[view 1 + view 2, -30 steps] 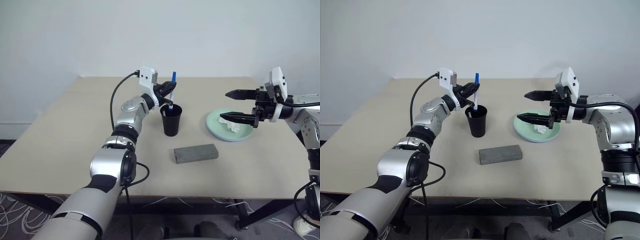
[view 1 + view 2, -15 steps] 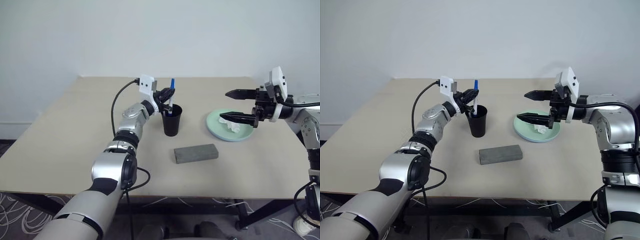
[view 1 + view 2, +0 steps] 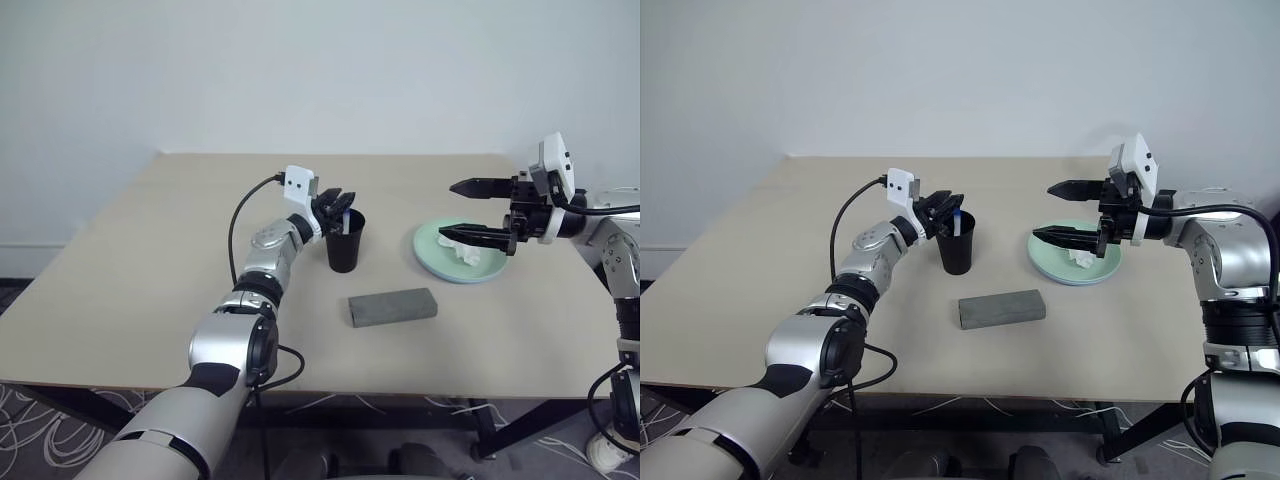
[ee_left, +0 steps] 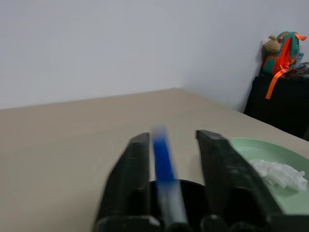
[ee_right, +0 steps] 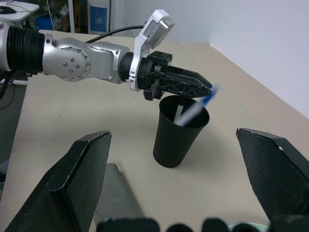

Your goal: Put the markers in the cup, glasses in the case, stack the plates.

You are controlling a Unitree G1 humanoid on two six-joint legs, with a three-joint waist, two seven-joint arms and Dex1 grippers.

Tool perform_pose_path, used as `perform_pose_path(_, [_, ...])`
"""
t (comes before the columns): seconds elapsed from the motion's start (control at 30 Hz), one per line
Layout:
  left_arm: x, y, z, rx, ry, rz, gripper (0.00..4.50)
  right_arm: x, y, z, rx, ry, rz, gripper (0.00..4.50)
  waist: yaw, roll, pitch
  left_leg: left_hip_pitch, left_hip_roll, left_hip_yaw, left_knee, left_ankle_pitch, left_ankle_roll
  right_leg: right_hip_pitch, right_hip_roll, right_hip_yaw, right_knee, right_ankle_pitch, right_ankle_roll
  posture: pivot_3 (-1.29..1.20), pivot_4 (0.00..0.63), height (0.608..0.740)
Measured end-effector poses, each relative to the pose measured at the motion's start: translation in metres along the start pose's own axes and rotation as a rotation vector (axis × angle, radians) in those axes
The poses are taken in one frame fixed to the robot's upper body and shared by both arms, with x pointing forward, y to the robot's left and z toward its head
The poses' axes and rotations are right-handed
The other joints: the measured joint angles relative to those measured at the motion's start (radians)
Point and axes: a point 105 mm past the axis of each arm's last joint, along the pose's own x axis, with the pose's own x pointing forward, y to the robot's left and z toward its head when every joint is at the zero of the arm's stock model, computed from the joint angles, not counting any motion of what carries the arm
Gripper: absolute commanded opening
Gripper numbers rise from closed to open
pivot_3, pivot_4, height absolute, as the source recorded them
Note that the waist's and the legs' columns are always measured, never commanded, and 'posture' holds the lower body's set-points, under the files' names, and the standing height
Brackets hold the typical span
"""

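Blue-capped marker in black cup between parted left jaws (right jaws spread wide), tissue on mint plate.

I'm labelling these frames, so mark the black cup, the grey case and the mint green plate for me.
black cup [image 3: 343,252], left eye view, middle of its side wall.
grey case [image 3: 392,306], left eye view, centre of its lid.
mint green plate [image 3: 432,250], left eye view, bare near-left rim.

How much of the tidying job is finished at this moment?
Done: blue-capped marker is in the cup. In hand: nothing; left gripper open over the cup, right gripper open above the green plate. Unclear: case is shut, contents hidden; plate stacking cannot be judged.
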Motion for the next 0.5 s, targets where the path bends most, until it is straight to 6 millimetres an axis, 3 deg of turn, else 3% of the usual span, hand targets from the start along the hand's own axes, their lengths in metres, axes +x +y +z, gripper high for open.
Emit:
perform_pose_path(0.13, [0.0, 0.0, 0.0, 0.002, -0.002, 0.003, 3.93, 0.0, 0.0, 0.0, 0.0, 0.0, 0.0, 4.5, 0.0, 0.0, 0.0, 0.0, 0.0, 0.0, 0.0, 0.0, 0.0, 0.0, 0.0, 0.0, 0.0, 0.0, 0.0, 0.0, 0.0, 0.732])
perform_pose_path(0.2, [0.0, 0.0, 0.001, 0.002, -0.003, 0.003, 4.46, 0.0, 0.0, 0.0, 0.0, 0.0, 0.0, 4.5, 0.0, 0.0, 0.0, 0.0, 0.0, 0.0, 0.0, 0.0, 0.0, 0.0, 0.0, 0.0, 0.0, 0.0, 0.0, 0.0, 0.0, 0.732])
perform_pose_path(0.37, [-0.003, 0.0, 0.012, 0.031, -0.022, -0.066, 4.46, 0.0, 0.0, -0.001, 0.002, 0.001, -0.003, 4.5, 0.0, 0.0, 0.0, 0.0, 0.0, 0.0, 0.0, 0.0, 0.0, 0.0, 0.0, 0.0, 0.0, 0.0, 0.0, 0.0, 0.0, 0.732])
perform_pose_path(0.5, [-0.01, 0.001, 0.051, 0.093, -0.097, -0.159, 4.46, 0.0, 0.0, -0.001, 0.003, 0.001, -0.009, 4.5, 0.0, 0.0, 0.0, 0.0, 0.001, 0.0, 0.0, 0.0, 0.0, -0.001, 0.0, 0.0, 0.0, 0.0, 0.0, 0.0, 0.0, 0.732])
